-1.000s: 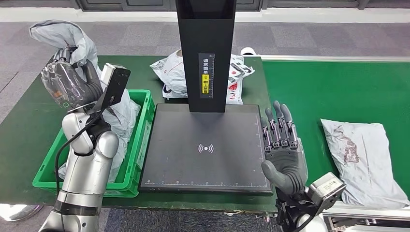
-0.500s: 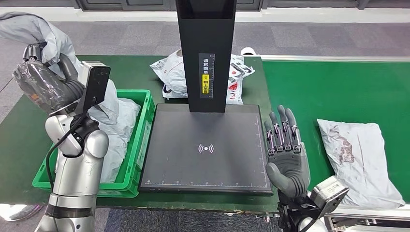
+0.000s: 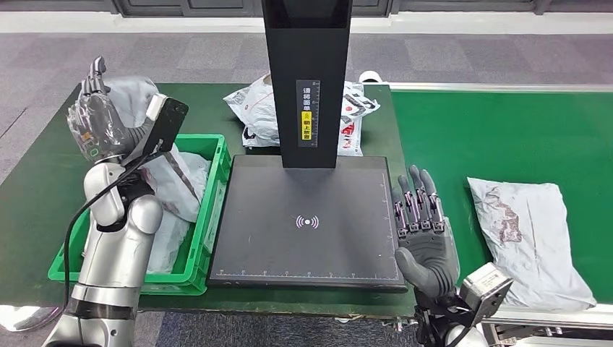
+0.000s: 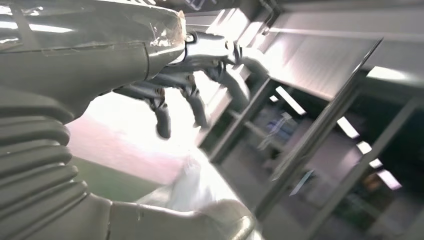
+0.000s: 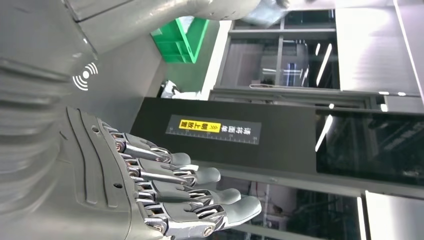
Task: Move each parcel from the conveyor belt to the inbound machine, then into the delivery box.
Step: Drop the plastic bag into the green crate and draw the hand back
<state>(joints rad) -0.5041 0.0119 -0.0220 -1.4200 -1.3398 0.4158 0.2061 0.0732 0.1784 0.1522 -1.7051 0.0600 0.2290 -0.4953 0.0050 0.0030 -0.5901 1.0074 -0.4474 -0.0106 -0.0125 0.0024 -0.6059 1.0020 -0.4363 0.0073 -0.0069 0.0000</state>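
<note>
My left hand is raised over the far left corner of the green delivery box, fingers spread and holding nothing. A grey parcel is falling into the box, its upper end behind that hand. In the left wrist view the fingers are apart, with the pale parcel blurred beneath. My right hand stands open, fingers up, at the right edge of the black inbound machine plate. Another grey parcel lies flat on the green conveyor belt, right of that hand.
The machine's black column rises at the back of the plate. A white printed parcel lies behind the column on the table. The right wrist view shows my right hand before the column's yellow label.
My left hand let go of the grey parcel, which is falling into the box, and its fingers opened. The parcel on the belt slid slightly left. My right hand sank a little.
</note>
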